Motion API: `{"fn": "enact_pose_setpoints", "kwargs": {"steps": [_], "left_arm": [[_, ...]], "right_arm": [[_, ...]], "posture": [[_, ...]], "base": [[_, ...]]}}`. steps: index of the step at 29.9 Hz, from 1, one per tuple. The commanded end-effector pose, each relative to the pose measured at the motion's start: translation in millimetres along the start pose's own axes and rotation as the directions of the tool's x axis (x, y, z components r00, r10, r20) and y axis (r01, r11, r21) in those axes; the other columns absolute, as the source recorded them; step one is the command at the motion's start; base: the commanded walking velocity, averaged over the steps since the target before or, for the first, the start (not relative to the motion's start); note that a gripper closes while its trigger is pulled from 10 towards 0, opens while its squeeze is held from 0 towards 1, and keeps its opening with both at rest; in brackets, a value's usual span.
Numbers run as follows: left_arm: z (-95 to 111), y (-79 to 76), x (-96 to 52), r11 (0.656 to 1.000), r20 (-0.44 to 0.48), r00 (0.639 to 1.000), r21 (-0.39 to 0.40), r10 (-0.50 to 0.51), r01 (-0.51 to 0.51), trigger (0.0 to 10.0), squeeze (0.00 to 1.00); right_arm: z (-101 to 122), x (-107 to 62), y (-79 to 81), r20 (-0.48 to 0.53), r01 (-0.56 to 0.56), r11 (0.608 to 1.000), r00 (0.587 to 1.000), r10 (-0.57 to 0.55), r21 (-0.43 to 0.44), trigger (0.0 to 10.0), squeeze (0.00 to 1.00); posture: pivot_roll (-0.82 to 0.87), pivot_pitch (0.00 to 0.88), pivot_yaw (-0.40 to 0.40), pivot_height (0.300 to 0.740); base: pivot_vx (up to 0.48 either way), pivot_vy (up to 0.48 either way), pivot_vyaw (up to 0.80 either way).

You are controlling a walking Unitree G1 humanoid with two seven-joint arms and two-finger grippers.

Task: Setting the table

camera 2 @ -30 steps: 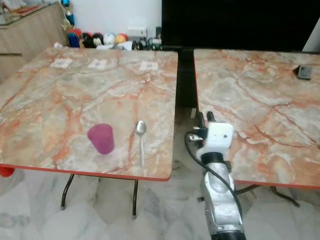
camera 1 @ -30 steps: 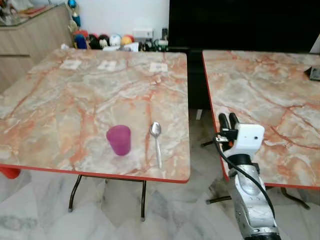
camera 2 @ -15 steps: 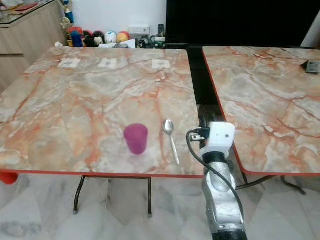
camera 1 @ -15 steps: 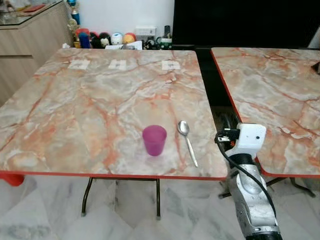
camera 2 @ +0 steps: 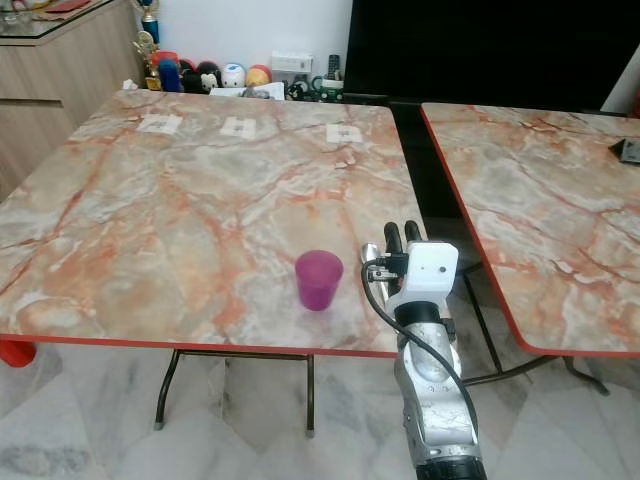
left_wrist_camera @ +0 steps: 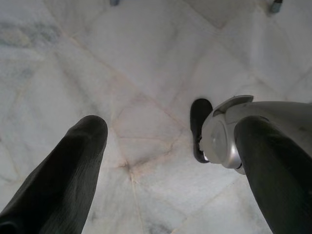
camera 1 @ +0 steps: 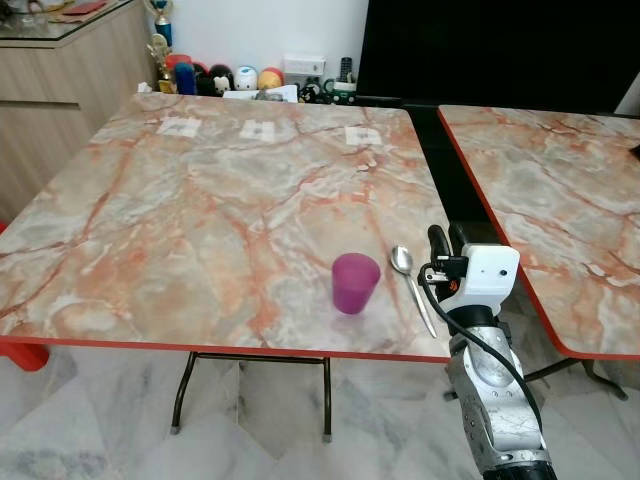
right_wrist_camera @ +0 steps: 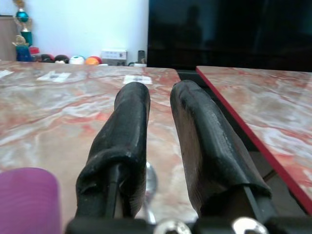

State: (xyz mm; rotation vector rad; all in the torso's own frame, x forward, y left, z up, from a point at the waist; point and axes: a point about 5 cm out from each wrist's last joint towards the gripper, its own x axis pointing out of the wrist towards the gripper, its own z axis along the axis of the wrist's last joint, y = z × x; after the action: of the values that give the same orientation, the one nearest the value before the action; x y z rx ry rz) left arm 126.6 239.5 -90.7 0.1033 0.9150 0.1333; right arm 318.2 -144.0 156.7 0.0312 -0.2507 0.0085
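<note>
Moved from beside the table edge, the right gripper (camera 1: 447,238) now hovers over the spoon (camera 1: 409,272) with its fingers narrowly parted, holding nothing, while the purple cup (camera 1: 355,283) stands just beside the spoon near the marble table's (camera 1: 200,210) front edge.

Cup (camera 1: 355,282) on table (camera 1: 180,230) nr front edge, spoon (camera 1: 411,272) just right, 2nd table (camera 1: 560,220) further right.

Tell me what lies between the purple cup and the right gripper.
The spoon lies on the table between the purple cup and the right gripper, seen in the left eye view.
</note>
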Motion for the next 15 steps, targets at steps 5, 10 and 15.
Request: {"fn": "enact_pose_setpoints", "kwargs": {"steps": [5,10,15], "left_arm": [[-6.7,-3.1,-1.9,1.000,-0.021,1.000,-0.002,-0.012,0.012,10.0,0.00],[-4.7,-3.5,-1.1,1.000,-0.017,1.000,0.000,-0.014,0.014,10.0,0.00],[-3.9,-4.8,-0.6,1.000,-0.019,1.000,-0.001,-0.017,0.017,10.0,0.00]], "right_arm": [[-2.4,-2.5,-5.5,-0.005,0.014,1.000,1.000,-0.014,-0.024,10.0,0.00],[-0.1,-2.0,-6.8,0.006,0.019,0.999,1.000,-0.019,-0.027,10.0,0.00],[-2.6,-2.9,-10.6,-0.012,0.033,0.999,0.999,-0.033,-0.031,10.0,0.00]], "posture": [[0.04,0.062,-0.026,0.740],[0.04,0.069,-0.028,0.740],[0.04,0.076,-0.032,0.740]], "base": [[0.148,0.000,0.00],[0.258,0.000,0.34],[0.259,0.000,0.09]]}}
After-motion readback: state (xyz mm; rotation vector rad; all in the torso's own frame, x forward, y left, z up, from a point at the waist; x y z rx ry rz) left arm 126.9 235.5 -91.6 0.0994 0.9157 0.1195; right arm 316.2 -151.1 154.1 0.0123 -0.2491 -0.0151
